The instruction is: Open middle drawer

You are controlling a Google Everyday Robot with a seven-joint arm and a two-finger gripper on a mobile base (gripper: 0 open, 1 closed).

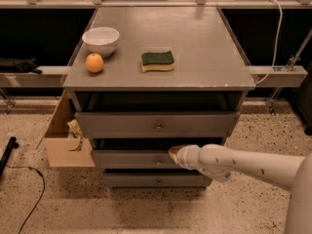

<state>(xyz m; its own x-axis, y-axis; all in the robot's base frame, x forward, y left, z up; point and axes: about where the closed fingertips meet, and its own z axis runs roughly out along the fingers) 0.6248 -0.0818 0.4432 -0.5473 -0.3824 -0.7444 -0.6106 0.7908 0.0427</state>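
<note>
The grey cabinet (161, 38) has three drawer fronts, one above the other. The middle drawer (126, 158) is the front of in-between width, with a small round knob (159, 161) at its centre. It stands slightly out past the bottom front. My gripper (172, 154) is at the end of the white arm (243, 165), which reaches in from the lower right. The gripper's tip sits against the middle drawer's front, just right of and slightly above the knob. The arm hides the drawer's right part.
On the cabinet top are a white bowl (101, 40), an orange (94, 63) and a green-and-yellow sponge (158, 61). The widest top drawer (117, 124) and narrowest bottom drawer (131, 181) look closed. An open cardboard box (63, 140) stands at the cabinet's left. A cable (29, 199) lies on the speckled floor.
</note>
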